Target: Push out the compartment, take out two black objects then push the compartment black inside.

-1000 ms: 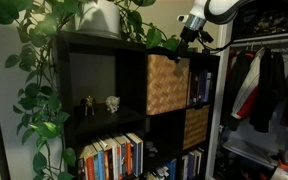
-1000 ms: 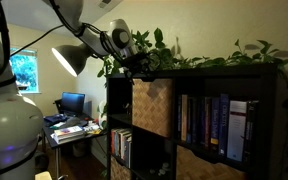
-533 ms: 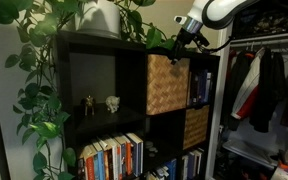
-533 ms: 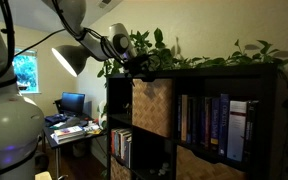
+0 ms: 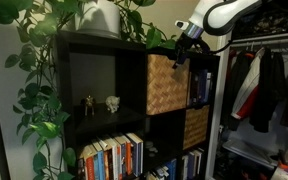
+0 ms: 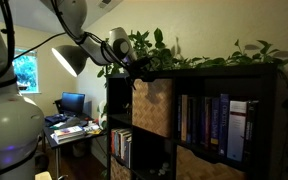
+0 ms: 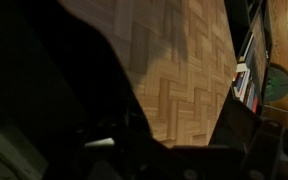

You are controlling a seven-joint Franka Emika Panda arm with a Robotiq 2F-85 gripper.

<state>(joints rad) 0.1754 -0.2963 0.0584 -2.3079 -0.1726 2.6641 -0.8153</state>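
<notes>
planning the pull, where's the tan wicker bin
In an exterior view the tan wicker bin sits in the black shelf unit's top row, books beside it, the jaws at its upper corner.

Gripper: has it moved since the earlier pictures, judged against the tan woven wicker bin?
Yes. In both exterior views the gripper has come lower, closer to the top front edge of the tan woven wicker bin in the black shelf unit.

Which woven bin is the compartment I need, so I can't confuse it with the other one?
Find the black shelf unit under the trailing plant. In its top row, the tan-golden wicker bin fills one whole cell, beside upright books. The other woven bin sits a row lower, under the books, and looks darker and smaller.
</notes>
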